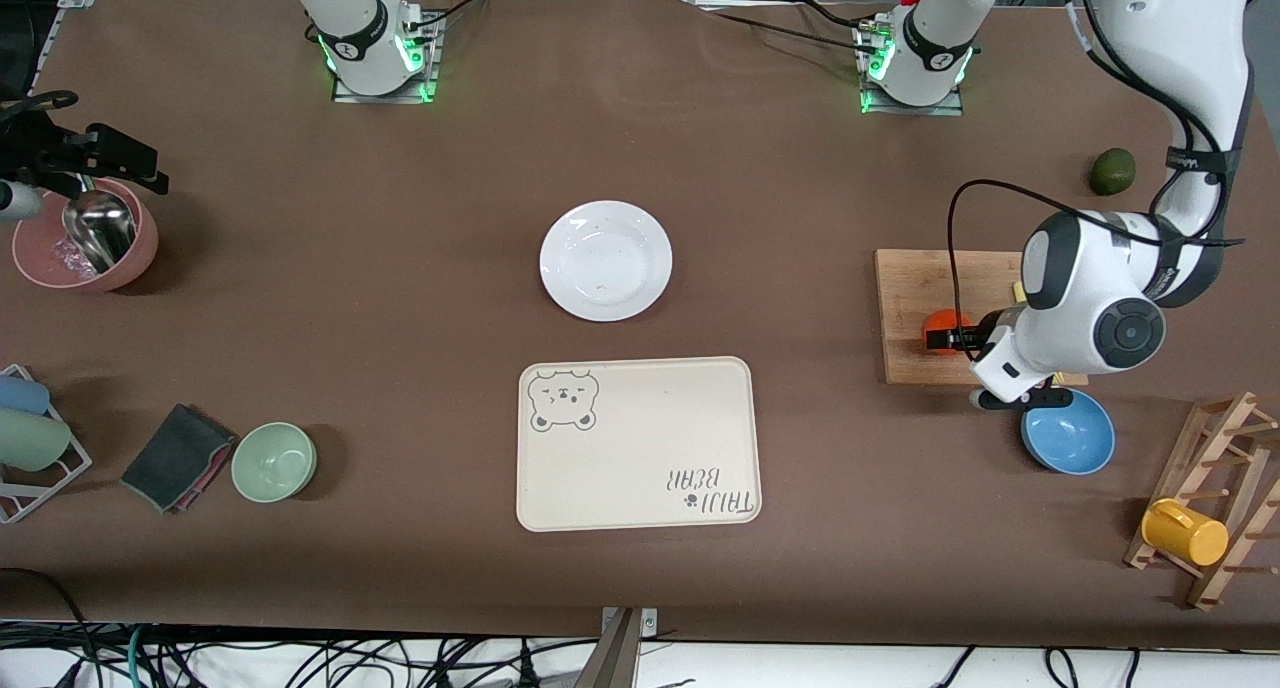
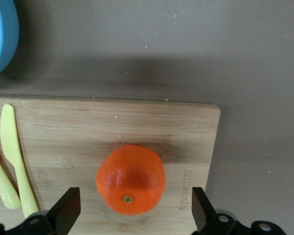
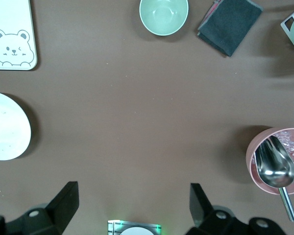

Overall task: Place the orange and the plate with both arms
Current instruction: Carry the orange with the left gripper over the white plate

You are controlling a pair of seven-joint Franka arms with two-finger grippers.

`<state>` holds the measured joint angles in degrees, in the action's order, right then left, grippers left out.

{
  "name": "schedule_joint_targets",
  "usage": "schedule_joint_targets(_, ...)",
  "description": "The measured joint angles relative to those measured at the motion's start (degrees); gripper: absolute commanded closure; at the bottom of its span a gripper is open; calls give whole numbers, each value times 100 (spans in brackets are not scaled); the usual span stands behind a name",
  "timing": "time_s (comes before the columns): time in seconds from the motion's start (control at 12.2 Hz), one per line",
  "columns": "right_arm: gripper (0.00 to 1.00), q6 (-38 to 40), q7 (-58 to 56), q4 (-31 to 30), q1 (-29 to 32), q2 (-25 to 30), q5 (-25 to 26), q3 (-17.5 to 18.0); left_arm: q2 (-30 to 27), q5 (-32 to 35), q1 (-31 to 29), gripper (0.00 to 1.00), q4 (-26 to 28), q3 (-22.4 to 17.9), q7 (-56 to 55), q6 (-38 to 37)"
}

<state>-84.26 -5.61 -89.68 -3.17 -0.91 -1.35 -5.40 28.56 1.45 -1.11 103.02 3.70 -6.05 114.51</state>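
One orange (image 2: 131, 179) sits below the left gripper's (image 2: 132, 208) spread fingers, apparently untouched; one plate (image 1: 606, 260) lies apart, and the right gripper (image 3: 132, 205) waits, fingers spread.

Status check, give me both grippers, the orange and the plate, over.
Left gripper open, above the orange on the cutting board. Right gripper open over bare table, waiting. Plate untouched mid-table. Nothing in the way.

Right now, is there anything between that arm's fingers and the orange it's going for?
Nothing visible. The left gripper is open, its fingers still above the orange on the wooden cutting board. The yellow plastic knife lies off to one side on the board. The right gripper waits, open, beside the pink bowl.
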Motion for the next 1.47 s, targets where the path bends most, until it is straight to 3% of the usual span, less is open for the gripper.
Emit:
schedule_joint_targets(0.25,0,0,0,0,0,0,0,0,119,49,-64,0,461,-14,0,873)
schedule_joint_targets(0.33,0,0,0,0,0,0,0,0,127,49,-87,7,664,-19,0,1167)
schedule_joint_targets(0.41,0,0,0,0,0,0,0,0,127,49,-109,38,828,-19,0,1346)
schedule_joint_targets(0.57,0,0,0,0,0,0,0,0,127,49,-144,71,955,-19,0,1405)
schedule_joint_targets(0.82,0,1,0,0,0,0,0,0,104,49,-130,96,961,-4,-38,1378)
schedule_joint_targets(1.14,0,1,0,0,0,0,0,0,91,48,254,96,550,93,-906,812)
schedule_joint_targets(1.47,0,1,0,0,0,0,0,0,56,-716,1529,95,-71,290,-2592,418)
